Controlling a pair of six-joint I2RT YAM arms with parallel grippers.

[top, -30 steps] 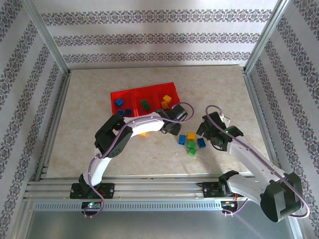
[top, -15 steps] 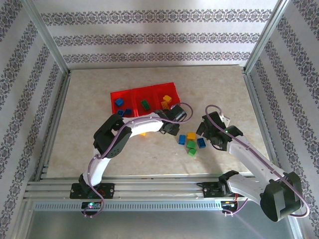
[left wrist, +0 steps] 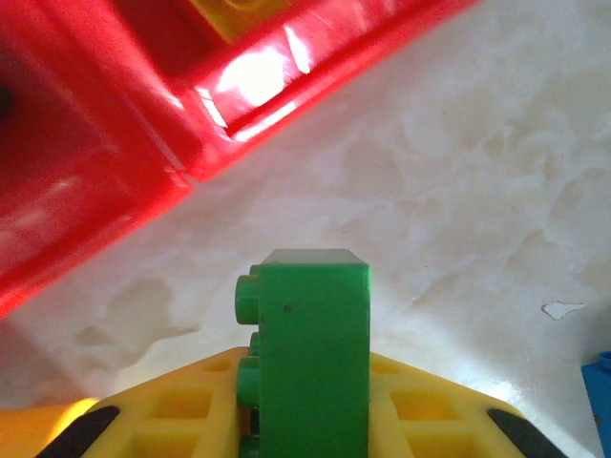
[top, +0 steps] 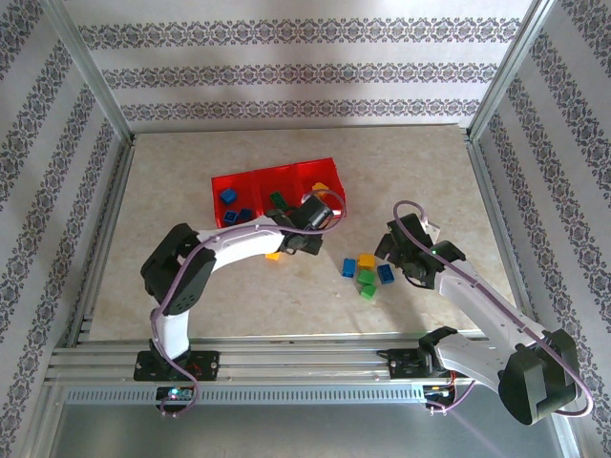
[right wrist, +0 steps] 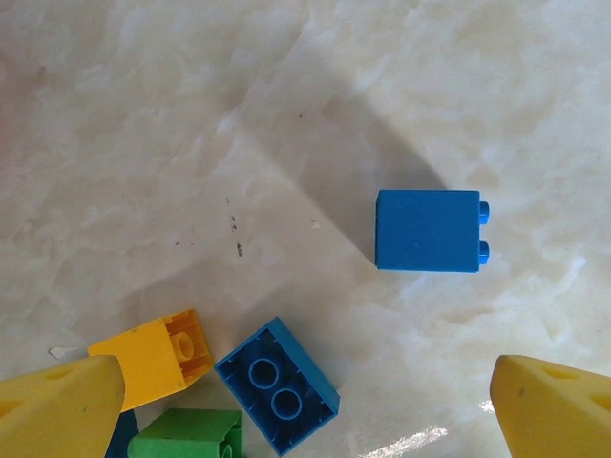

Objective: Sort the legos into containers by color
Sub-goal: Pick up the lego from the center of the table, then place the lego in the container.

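Marbled table point(top: 430, 172), striped walls point(top: 305, 72), left pincer point(left wrist: 305, 410) clamping green lego point(left wrist: 310, 334), right pincer point(right wrist: 307, 405) spread

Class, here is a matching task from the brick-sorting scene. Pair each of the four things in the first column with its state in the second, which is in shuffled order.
Column one:
1. left claw
2. right claw
3. left compartment of the red tray
4. middle compartment of the red tray

Column two:
A. contains blue bricks
B. open above loose bricks on the table
C. shut on a green brick
D. contains a lone green brick

Pairs: 1-C, 2-B, 3-A, 4-D
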